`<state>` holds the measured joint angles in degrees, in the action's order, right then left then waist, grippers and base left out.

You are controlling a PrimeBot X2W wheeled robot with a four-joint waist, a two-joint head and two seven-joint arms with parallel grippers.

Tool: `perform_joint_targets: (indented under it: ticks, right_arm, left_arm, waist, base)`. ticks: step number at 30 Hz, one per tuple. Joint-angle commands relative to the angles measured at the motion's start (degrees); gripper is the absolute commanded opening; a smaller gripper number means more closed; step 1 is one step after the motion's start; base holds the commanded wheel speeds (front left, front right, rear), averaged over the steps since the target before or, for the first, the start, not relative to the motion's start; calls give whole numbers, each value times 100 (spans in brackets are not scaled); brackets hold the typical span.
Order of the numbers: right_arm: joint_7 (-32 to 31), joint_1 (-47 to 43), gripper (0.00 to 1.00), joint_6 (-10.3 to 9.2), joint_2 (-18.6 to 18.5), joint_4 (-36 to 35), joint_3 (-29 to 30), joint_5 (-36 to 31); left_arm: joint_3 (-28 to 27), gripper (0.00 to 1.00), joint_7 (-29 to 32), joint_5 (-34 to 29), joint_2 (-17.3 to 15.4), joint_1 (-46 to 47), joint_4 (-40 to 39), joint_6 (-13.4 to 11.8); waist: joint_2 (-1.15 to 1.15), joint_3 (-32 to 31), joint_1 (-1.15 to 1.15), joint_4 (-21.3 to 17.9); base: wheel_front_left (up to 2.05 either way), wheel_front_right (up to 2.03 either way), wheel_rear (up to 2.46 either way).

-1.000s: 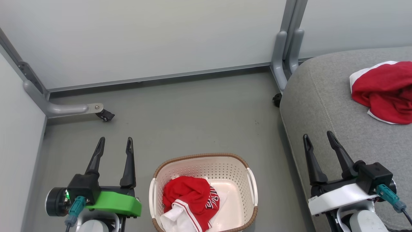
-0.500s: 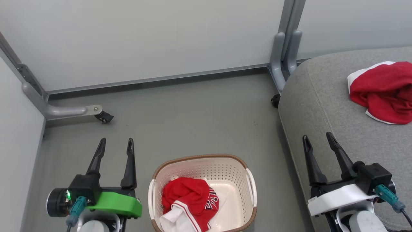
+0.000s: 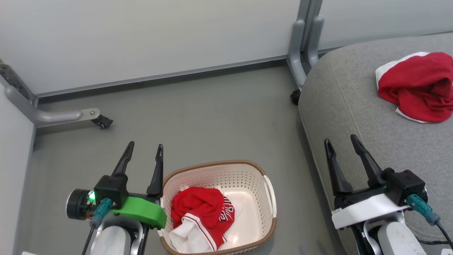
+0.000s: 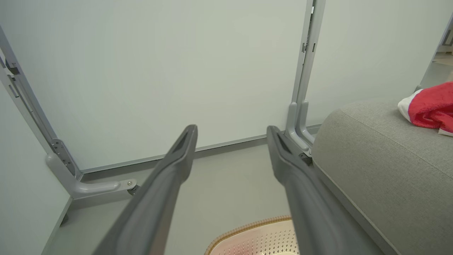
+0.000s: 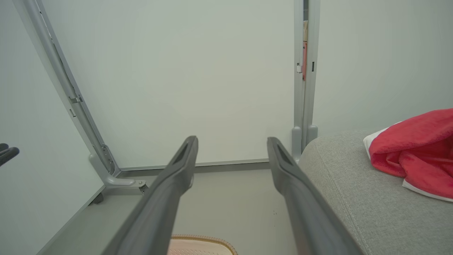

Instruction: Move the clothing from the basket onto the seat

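garment (image 3: pixel 203 212) in basket (image 3: pixel 226 179) (on floor (image 3: pixel 198 117)), second garment (image 3: pixel 414 86) on seat (image 3: pixel 350 106)

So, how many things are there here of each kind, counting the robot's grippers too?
Red garments: 2
Basket: 1
Seat: 1
Grippers: 2, the left gripper and the right gripper, both open
Total: 6

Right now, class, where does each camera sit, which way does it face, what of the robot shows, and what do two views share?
Head: on the head, facing down at the basket; left hand and right hand show.
Left wrist: faces the wall along its fingers.
Right wrist: likewise, along its fingers.
Shared: both wrists see the seat and red garment.
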<state>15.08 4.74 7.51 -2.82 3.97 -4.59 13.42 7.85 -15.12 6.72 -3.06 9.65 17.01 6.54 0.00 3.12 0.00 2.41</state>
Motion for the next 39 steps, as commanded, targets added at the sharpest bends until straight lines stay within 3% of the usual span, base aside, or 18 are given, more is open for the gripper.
perform_joint_targets:
  ticks: [1,14,21,39]
  right_arm:
    - [14,119,100,-3,-15,-45,-35,2]
    - [14,821,100,-3,-14,-272,-307,37]
    - [14,1223,100,-3,-13,-423,-404,138]
    - [14,1884,100,-3,-12,-692,-534,143]
  left_arm:
    - [61,100,-5,-44,-57,194,121,36]
    - [653,100,-5,-214,-383,1328,1359,95]
    - [1334,100,-4,-218,-710,2051,2175,98]
    - [3143,100,15,185,-957,3391,4446,95]
  waist:
    - [0,225,0,-210]
    - [0,1401,0,-928]
    - [0,2107,0,-1262]
    - [0,3415,0,-1517]
  base:
    - [0,0,0]
    - [0,0,0]
    - [0,0,0]
    - [0,0,0]
